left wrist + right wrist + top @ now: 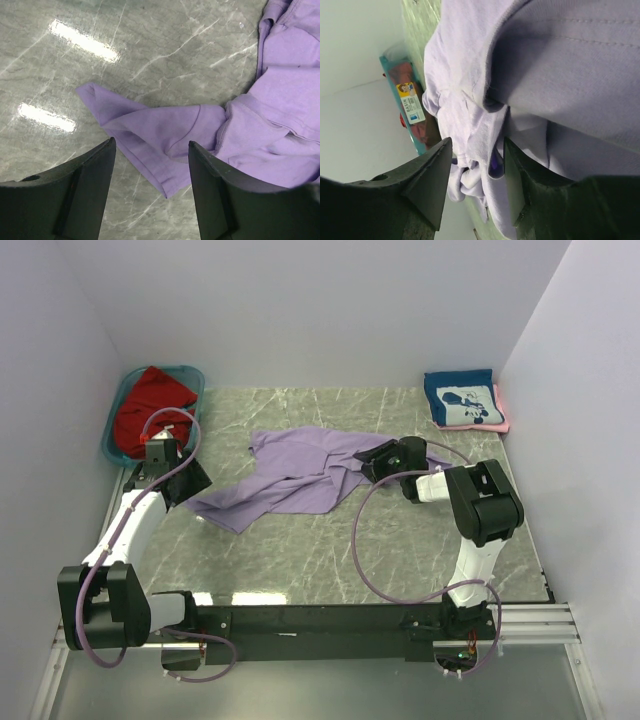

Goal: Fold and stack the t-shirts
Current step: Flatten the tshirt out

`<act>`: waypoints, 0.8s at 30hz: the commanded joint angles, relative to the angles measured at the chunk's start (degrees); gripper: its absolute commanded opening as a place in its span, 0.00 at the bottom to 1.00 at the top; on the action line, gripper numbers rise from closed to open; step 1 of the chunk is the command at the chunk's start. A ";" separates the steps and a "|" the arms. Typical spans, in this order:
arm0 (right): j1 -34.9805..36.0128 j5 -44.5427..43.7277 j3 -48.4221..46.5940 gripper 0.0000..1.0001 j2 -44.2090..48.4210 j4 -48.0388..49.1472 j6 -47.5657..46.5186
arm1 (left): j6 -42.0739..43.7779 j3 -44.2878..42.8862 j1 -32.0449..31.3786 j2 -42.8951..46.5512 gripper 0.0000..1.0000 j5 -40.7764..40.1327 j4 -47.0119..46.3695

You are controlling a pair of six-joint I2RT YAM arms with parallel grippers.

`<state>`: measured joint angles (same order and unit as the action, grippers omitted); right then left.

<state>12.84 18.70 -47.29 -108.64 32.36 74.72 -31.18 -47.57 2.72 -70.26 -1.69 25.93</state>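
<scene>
The lavender t-shirt (300, 475) lies crumpled on the middle of the marble table. My left gripper (192, 487) hangs open just above the shirt's near-left corner; in the left wrist view (151, 142) the hem corner (160, 165) lies between the spread fingers, untouched. My right gripper (375, 460) is low at the shirt's right edge; in the right wrist view (476, 142) its jaws stand open around a bunched fold (480, 125). The red t-shirt (150, 400) fills the teal tub. The folded navy t-shirt (462, 398) lies on the pink one (503, 412) at the back right.
The teal tub (112, 435) stands at the back left by the wall, just behind the left arm; it also shows in the right wrist view (415, 131). White walls close in the table on three sides. The black arm rail runs along the near edge.
</scene>
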 commanded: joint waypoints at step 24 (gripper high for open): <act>-0.71 2.13 -1.93 0.45 -2.28 4.82 -3.44 | -0.11 0.11 0.18 -0.14 0.66 -0.68 -1.24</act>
<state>12.53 20.40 -46.65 -111.98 36.16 73.23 -31.18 -47.57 2.72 -70.37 -1.78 25.93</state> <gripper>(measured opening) 0.457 0.654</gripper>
